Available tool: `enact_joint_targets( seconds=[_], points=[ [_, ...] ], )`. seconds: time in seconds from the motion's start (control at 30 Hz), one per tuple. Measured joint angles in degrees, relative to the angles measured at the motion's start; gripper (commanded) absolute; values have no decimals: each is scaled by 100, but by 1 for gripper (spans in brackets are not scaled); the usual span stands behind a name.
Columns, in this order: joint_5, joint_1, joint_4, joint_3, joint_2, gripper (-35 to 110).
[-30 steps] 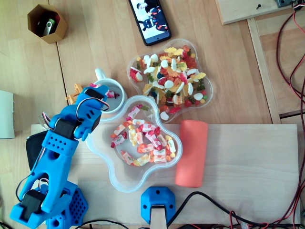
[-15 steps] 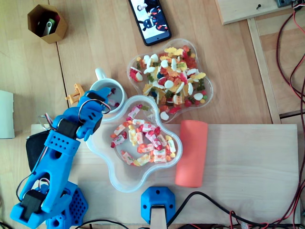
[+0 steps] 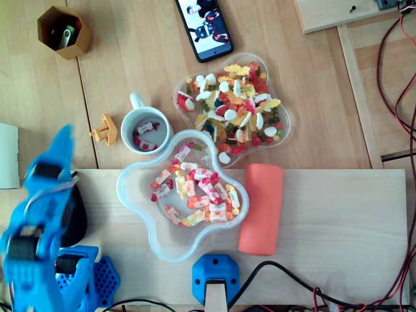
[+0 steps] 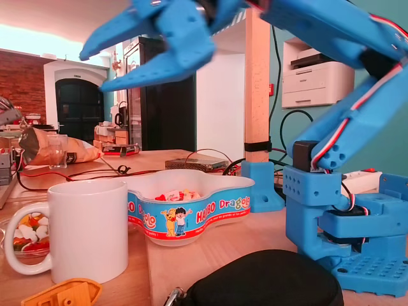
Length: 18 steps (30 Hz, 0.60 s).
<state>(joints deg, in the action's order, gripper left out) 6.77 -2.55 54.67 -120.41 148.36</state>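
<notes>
In the overhead view, bare counter point(image 3: 39, 88) surrounds the raised tool point(image 3: 63, 135); a small orange piece point(image 3: 104, 129), the mug point(image 3: 146, 129) and candy bowl point(image 3: 122, 190) block its right.

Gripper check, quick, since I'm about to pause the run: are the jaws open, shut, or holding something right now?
Gripper: open, with the jaws spread apart and nothing between them.

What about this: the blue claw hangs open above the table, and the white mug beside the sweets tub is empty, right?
No: the white mug holds a few wrapped sweets, as the overhead view shows. The gripper does hang open.
</notes>
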Motion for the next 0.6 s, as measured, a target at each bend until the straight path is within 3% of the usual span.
enact_joint_targets(
  seconds=[0.13, 0.27, 0.43, 0.6],
  points=[
    [-9, 501, -510, -1731, 2136, 18],
    [-220, 773, -1723, -3586, 3841, 18],
    [-642, 800, -3067, -5001, 3911, 17],
    [-668, 800, -3612, -5396, 3911, 17]
  ],
)
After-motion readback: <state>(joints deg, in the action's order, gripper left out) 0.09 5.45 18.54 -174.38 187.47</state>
